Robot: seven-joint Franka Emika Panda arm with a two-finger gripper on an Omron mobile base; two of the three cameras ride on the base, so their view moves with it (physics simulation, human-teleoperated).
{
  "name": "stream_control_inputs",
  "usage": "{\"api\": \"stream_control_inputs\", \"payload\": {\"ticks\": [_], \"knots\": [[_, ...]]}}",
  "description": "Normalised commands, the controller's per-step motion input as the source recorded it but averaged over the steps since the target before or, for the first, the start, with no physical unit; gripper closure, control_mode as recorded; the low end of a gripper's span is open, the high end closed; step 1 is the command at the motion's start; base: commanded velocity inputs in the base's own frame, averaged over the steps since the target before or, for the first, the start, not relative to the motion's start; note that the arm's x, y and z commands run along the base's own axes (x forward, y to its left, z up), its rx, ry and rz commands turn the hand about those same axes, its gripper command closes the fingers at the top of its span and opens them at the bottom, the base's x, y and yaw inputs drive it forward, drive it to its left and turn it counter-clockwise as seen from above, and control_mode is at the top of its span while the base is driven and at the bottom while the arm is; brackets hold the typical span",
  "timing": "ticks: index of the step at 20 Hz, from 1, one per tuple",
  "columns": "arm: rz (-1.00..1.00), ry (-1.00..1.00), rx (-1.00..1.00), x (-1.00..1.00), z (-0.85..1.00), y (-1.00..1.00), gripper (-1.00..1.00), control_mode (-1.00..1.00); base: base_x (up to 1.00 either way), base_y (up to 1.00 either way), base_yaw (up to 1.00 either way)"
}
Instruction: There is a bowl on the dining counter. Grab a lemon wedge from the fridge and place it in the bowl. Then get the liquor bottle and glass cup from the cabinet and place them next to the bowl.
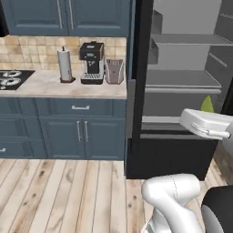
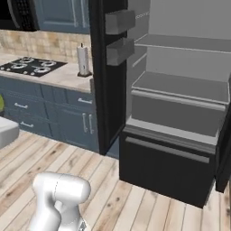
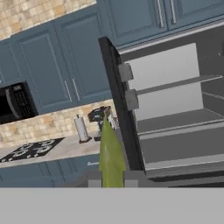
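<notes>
A yellow-green lemon wedge [image 3: 111, 155] stands up between the fingertips of my gripper [image 3: 111, 179], which is shut on it. From the left base camera the lemon wedge [image 1: 207, 104] pokes up out of the white hand, where the gripper [image 1: 208, 111] hangs in front of the open fridge [image 1: 182, 82], level with its lower shelves. In the right base view a sliver of the wedge [image 2: 1, 103] shows at the left edge. The fridge shelves [image 2: 180, 85] are bare. The bowl, liquor bottle and glass cup are out of view.
The fridge door [image 2: 108, 72] stands open with two grey bins [image 2: 119, 21]. On the counter [image 1: 63, 86] to the left are a paper towel roll [image 1: 65, 65], a coffee machine [image 1: 92, 63], a grey canister [image 1: 114, 71] and a stove [image 1: 11, 78]. Blue cabinets [image 3: 78, 65] hang above, doors closed.
</notes>
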Motion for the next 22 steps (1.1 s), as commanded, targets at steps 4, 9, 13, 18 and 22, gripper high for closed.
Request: {"api": "stream_control_inputs", "payload": {"ticks": [4, 9, 13, 18, 22], "knots": [[0.00, 0.00, 0.00, 0.00, 0.00, 0.00, 1.00, 1.00, -0.59, 0.73, 0.37], [0.00, 0.00, 0.00, 0.00, 0.00, 0.00, 1.00, 1.00, -0.49, 0.76, 0.41], [0.00, 0.00, 0.00, 0.00, 0.00, 0.00, 1.00, 1.00, -0.55, 0.76, 0.42], [0.00, 0.00, 0.00, 0.00, 0.00, 0.00, 1.00, 1.00, -0.62, 0.71, 0.41], [0.00, 0.00, 0.00, 0.00, 0.00, 0.00, 1.00, 1.00, -0.69, 0.70, 0.38]]}}
